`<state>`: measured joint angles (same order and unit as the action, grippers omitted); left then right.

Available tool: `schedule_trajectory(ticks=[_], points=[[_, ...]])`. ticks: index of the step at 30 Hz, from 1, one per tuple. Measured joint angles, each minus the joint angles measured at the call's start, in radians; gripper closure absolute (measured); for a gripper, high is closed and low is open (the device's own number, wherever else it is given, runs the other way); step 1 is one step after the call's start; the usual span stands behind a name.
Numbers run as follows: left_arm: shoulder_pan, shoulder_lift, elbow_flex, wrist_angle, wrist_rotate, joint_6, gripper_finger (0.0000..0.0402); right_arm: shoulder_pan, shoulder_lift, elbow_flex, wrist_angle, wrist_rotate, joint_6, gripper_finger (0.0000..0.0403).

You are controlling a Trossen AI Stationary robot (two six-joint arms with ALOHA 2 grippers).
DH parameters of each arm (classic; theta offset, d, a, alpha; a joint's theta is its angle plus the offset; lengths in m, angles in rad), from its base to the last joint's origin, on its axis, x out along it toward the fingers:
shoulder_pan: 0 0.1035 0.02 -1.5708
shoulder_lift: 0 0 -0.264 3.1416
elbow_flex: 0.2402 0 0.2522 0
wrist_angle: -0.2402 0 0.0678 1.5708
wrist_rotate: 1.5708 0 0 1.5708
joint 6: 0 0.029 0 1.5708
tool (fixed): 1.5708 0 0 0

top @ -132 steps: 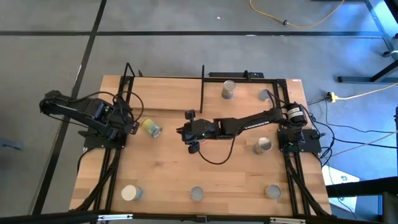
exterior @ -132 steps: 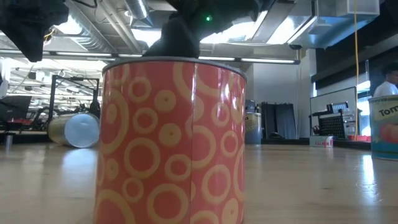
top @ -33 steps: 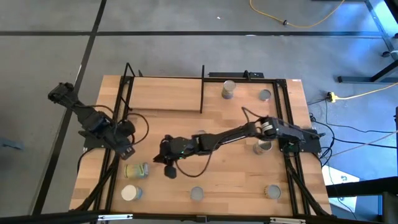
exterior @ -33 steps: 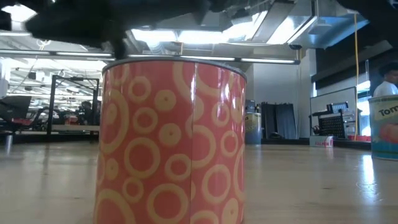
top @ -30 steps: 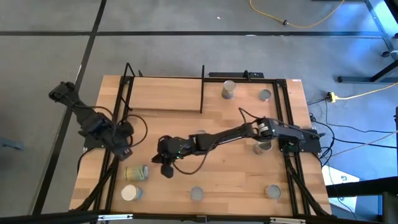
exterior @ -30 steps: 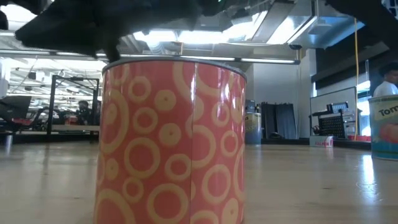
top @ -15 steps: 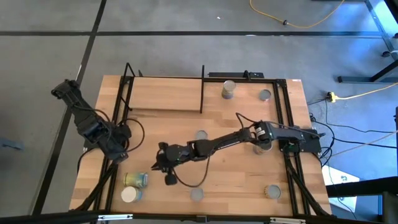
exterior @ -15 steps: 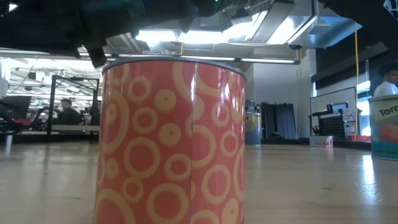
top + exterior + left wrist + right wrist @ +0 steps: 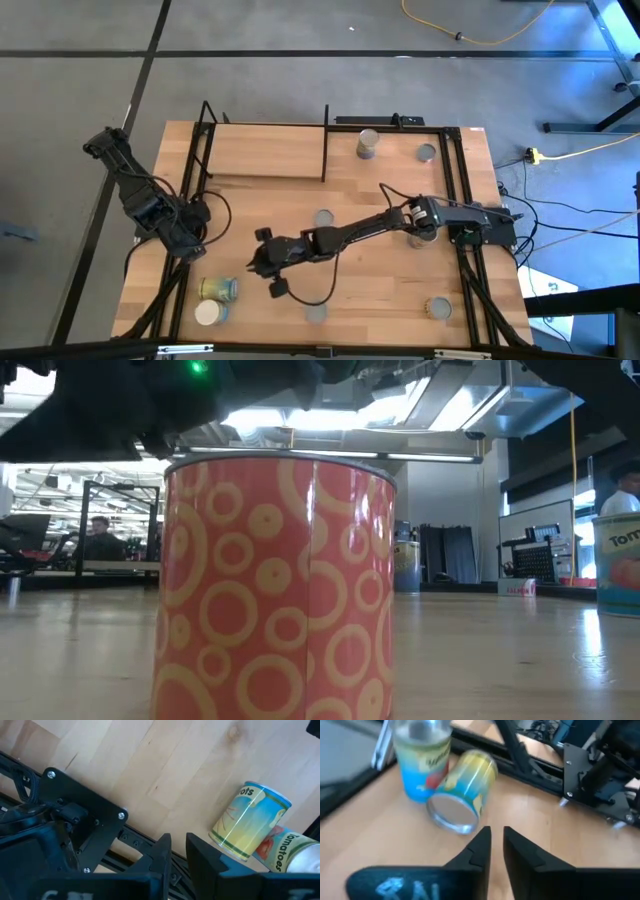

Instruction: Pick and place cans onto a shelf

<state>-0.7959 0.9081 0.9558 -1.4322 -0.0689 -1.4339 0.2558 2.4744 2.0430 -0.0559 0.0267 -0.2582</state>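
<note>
Room: grey concrete floor around a wooden table; at table height a workshop hall with ceiling lights, and a seated person far off at the left.
Shelf: light board in black rods, at the far left part of the table; no can stands on it.
Right gripper: reaches out long across the table to the near-left area; its two dark fingers stand close together with only a narrow slit between them, and nothing is held between them.
Tipped can: yellow-and-blue can lies on its side just left of the right gripper, apart from the fingertips; in the right wrist view its silver end faces the camera.
Upright can: blue-labelled can stands just near of the tipped one, touching or almost touching it.
Left gripper: waits at the left edge over its black base; fingers nearly together, gripping nothing.
Other cans: two at the far right, one mid-table, one under the right arm's elbow, two along the near edge.
Orange can: orange-red can with pale rings fills the low view.
</note>
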Motion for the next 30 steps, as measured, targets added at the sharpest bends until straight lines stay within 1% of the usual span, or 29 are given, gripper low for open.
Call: schedule_trajectory(ticks=[3,6,10,13,18,22,27,30], points=[[0.000,0.000,0.000,0.000,0.000,0.000,0.0350,0.007,0.000,0.000,0.000,0.000,-0.103,0.0319],[0.000,0.000,0.000,0.000,0.000,0.000,0.0350,0.012,0.000,0.000,0.024,0.008,-0.173,0.0308],[0.000,0.000,0.000,0.000,0.000,0.000,0.0350,0.014,0.015,0.000,0.074,0.018,-0.197,0.0306],[0.000,0.000,0.000,0.000,0.000,0.000,0.0350,0.017,0.049,-0.002,0.139,0.011,-0.214,0.0305],[0.001,0.000,0.000,0.000,0.000,-0.005,0.0350,0.029,0.070,-0.002,0.212,0.059,-0.357,0.0305],[0.001,0.000,0.000,0.000,-0.001,-0.006,0.0350,0.027,0.071,-0.002,0.209,0.046,-0.364,0.0305],[0.001,0.000,0.000,0.000,-0.001,-0.007,0.0350,0.019,0.075,-0.002,0.214,-0.008,-0.364,0.0305],[0.001,0.000,0.000,0.000,-0.001,-0.007,0.0350,0.020,0.092,-0.002,0.255,-0.037,-0.362,0.0305]])
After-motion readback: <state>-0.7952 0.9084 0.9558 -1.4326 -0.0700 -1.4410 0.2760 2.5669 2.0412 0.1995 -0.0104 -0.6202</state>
